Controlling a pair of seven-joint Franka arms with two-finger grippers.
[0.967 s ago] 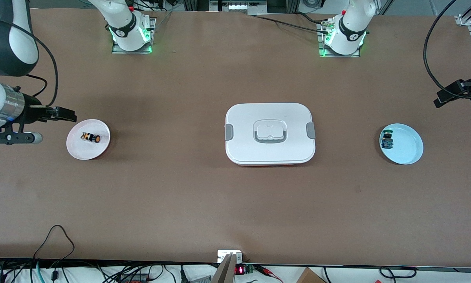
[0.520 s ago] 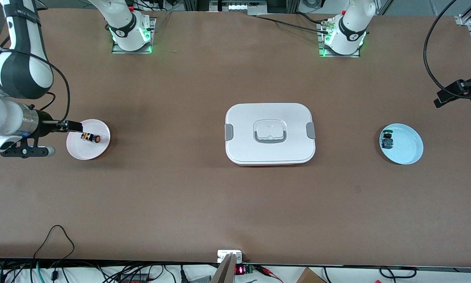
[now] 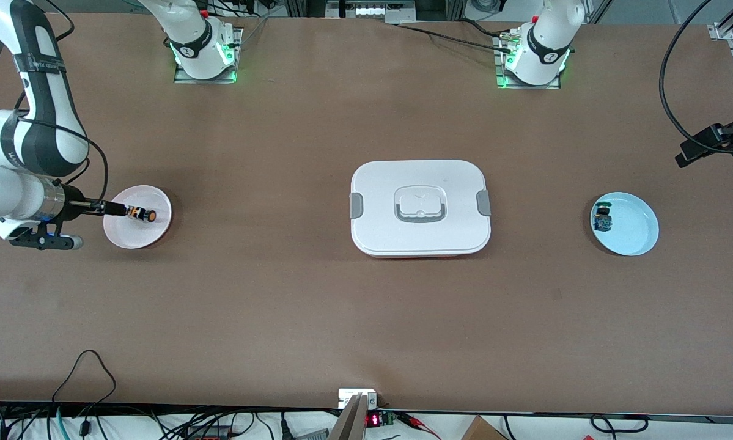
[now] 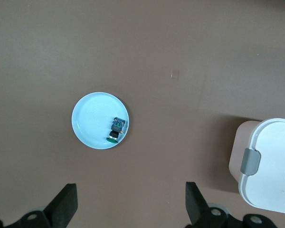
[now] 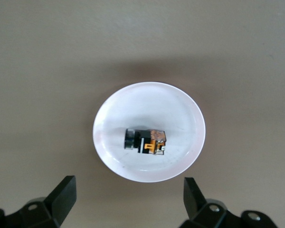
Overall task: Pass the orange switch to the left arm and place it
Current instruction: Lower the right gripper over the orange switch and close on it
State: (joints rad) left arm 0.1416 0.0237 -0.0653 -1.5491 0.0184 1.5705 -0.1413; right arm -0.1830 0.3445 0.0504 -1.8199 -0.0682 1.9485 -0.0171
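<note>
Right end effector [image 5: 128,202] hangs over the white plate [image 3: 158,229], fingers spread wide, orange switch [image 5: 145,141] lying on its side in the plate. Left end effector [image 4: 130,206] waits over the blue plate [image 4: 88,118], also spread. Risks: switch is tiny and rounded, so an off-center pinch could squirt it out or slide the plate on the tabletop [image 3: 280,293]; a low carry toward the handover could clip the box [image 3: 420,208].

Box [image 3: 420,208]: mid-table [image 3: 280,305].
Orange switch [image 3: 141,214]: on plate [image 3: 135,235], right arm's end.
Green switch [image 3: 601,219]: in dish [image 3: 632,235], left arm's end.
</note>
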